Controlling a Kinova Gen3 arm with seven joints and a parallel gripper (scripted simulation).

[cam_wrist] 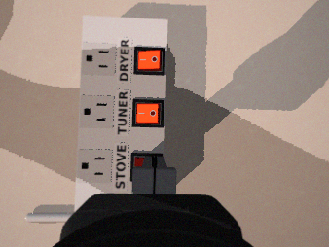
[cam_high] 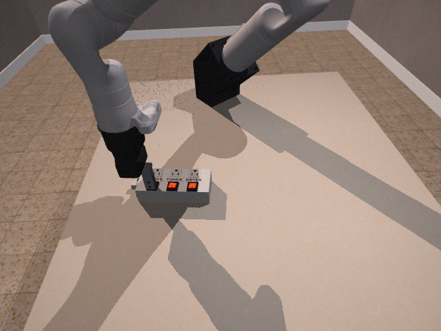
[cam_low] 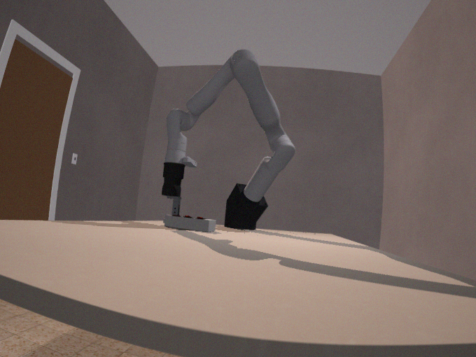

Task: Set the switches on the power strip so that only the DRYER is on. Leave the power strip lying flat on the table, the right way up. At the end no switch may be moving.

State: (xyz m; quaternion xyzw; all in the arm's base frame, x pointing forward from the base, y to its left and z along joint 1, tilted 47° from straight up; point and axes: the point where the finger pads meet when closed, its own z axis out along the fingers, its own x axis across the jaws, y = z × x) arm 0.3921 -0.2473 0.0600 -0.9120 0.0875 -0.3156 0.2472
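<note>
The grey power strip (cam_high: pixel 199 195) (cam_low: pixel 197 224) (cam_wrist: pixel 146 29) lies flat on the table, the right way up. Its DRYER switch (cam_high: pixel 192 185) (cam_wrist: pixel 149 60) and TUNER switch (cam_high: pixel 172 185) (cam_wrist: pixel 148 114) glow bright orange-red. The STOVE switch (cam_wrist: pixel 139 161) looks dark red and is half hidden under my fingers. My gripper (cam_high: pixel 150 185) (cam_low: pixel 176 213) (cam_wrist: pixel 154 168) is shut with nothing between the fingers. It points straight down, its tips on or just above the STOVE switch at the strip's left end.
The black robot base (cam_high: pixel 213 82) (cam_low: pixel 242 213) stands on the table (cam_high: pixel 302 231) (cam_low: pixel 230 288) behind the strip. A short grey cord stub (cam_high: pixel 133 183) (cam_wrist: pixel 49 216) sticks out of the strip's left end. A tiled floor surrounds the table.
</note>
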